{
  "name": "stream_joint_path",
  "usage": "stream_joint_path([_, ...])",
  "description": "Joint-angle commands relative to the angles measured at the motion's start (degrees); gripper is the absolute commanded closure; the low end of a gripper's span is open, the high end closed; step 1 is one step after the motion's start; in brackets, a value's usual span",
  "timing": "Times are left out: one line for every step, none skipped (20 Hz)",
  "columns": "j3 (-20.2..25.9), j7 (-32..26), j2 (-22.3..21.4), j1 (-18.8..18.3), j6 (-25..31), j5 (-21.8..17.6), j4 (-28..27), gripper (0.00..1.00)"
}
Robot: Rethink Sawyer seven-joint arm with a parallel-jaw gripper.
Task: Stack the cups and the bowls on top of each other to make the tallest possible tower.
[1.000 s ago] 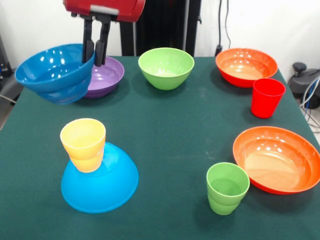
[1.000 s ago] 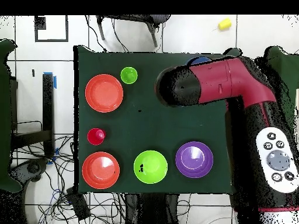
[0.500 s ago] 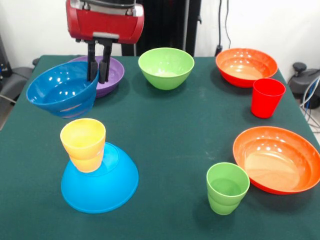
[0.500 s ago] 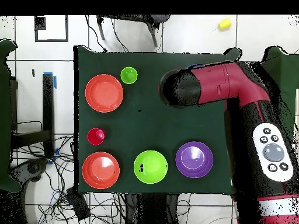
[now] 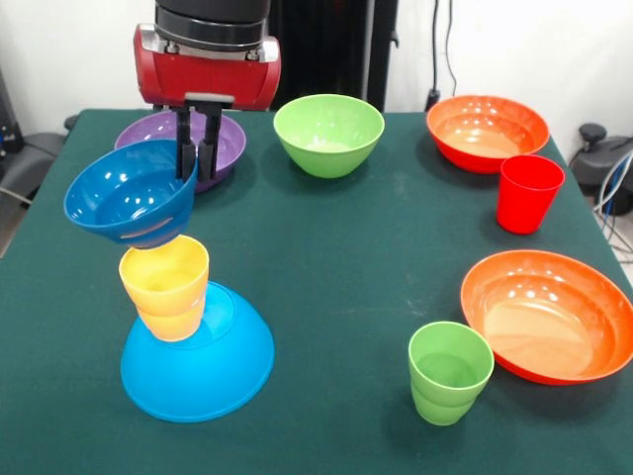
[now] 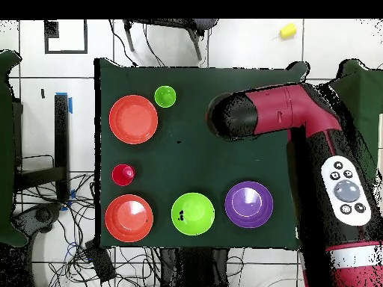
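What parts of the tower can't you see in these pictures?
- Overhead view: the whole tower is hidden under the red arm.
- Front view: the dark blue bowl covers only the back rim of the yellow cups' mouth, so whether it touches them is unclear.
- Front view: the light blue bowl's far side sits behind the cups.

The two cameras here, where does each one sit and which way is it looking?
Front view: sits across the table facing the robot, looking slightly down; shows the tool gripping the dark blue bowl over the yellow cups.
Overhead view: sits above, looking straight down; shows the red and black arm covering that stack.
Both show the purple bowl, green bowl, red cup and both orange bowls.
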Motion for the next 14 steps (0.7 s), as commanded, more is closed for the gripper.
stream_joint_path([-2.8, -4.6, 1.6, 2.2, 0.9, -2.7, 0.1, 1.0])
stream_joint_path([-2.9, -4.5, 1.6, 2.3, 0.9, -2.9, 0.0, 1.0])
stream_joint_path([-2.9, -4.4, 1.6, 2.4, 0.7, -3.1, -0.2, 1.0])
stream_joint_path([-2.9, -4.4, 1.5, 2.5, 0.4, -3.3, -0.3, 1.0])
stream_joint_path([-3.0, -4.3, 1.5, 2.6, 0.2, -3.6, -0.4, 1.0])
stream_joint_path([-3.0, -4.3, 1.4, 2.7, 0.0, -3.8, -0.3, 1.0])
stream_joint_path([-3.1, -4.2, 1.3, 2.8, -0.5, -4.2, -0.4, 1.0])
stream_joint_path([-3.2, -4.4, 1.4, 3.0, -0.3, -4.6, -0.8, 1.0])
stream_joint_path([-3.2, -4.4, 1.3, 3.1, -0.6, -4.9, -0.9, 1.0])
stream_joint_path([-3.4, -4.3, 1.2, 3.3, -0.9, -5.3, -1.0, 1.0])
stream_joint_path([-3.4, -4.4, 1.3, 3.4, -1.0, -5.5, -1.2, 1.0])
stream_joint_path([-3.4, -4.5, 1.3, 3.5, -1.1, -5.7, -1.4, 1.0])
stream_joint_path([-3.4, -4.7, 1.3, 3.6, -1.3, -5.9, -1.5, 1.0])
stream_joint_path([-3.5, -4.9, 1.4, 3.7, -1.1, -6.2, -1.8, 1.0])
